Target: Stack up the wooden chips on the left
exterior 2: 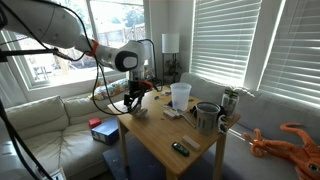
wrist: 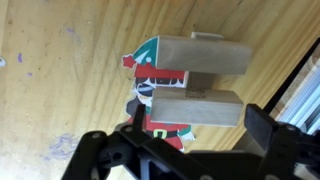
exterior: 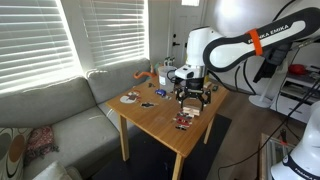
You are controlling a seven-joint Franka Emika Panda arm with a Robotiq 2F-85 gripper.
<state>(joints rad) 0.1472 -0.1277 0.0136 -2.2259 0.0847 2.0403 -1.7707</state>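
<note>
In the wrist view two pale tan wooden chips lie side by side on top of another chip, one farther [wrist: 200, 55] and one nearer [wrist: 195, 108]. Both rest partly over a flat red-and-green elf-like figure [wrist: 150, 70]. My gripper [wrist: 198, 125] is open, with its dark fingers on either side of the nearer chip and small gaps showing at both ends. In both exterior views the gripper [exterior: 192, 97] [exterior 2: 133, 104] hangs low over the table near its edge. The chips show there as a small stack just under it.
A round white plate [exterior: 130, 98] and a dark-and-red cluster of small items [exterior: 183, 121] lie on the table. A white cup [exterior 2: 180, 95], a metal mug [exterior 2: 207, 117] and a small dark object [exterior 2: 180, 148] stand there too. A grey sofa [exterior: 60, 125] is beside the table.
</note>
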